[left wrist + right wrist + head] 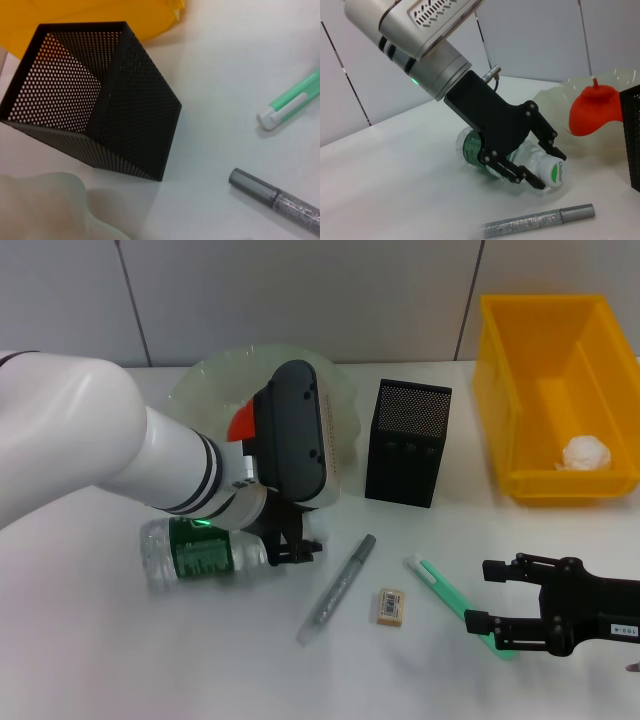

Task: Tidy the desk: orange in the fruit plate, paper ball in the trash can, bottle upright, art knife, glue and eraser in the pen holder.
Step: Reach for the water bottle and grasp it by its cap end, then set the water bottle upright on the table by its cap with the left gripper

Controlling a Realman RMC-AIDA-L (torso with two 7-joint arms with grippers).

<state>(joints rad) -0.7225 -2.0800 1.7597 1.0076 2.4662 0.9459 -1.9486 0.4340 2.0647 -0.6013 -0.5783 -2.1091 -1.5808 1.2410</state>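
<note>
Nearest the robot, at about four o'clock on the tabletop (90, 660), the right hand (487, 595) rests low with its fingers spread open, holding nothing; the green art knife (455, 600) lies just under and beside it. At roughly six o'clock sit the eraser (390, 606) and a silvery glitter pen (338, 588), probably the glue, both loose and apart from each other.

Further in, at about eight o'clock, the bottle (200, 552) lies on its side. The left hand (532, 160) straddles its neck end close by the white cap (555, 172), fingers around the neck. They look close to gripping, though full contact is hard to confirm.

Toward twelve o'clock stands the pen holder (408, 443), with the fruit plate (200, 380) at eleven, the orange (595, 110) already inside. At two o'clock the trash can (500, 390) holds the paper ball (586, 454).

The risk: a grip so near the cap leaves the body hanging as a long lever. In tipping upright, the smooth neck could pivot or slip, the bottle rolling into the glitter pen or landing tilted and toppling.
</note>
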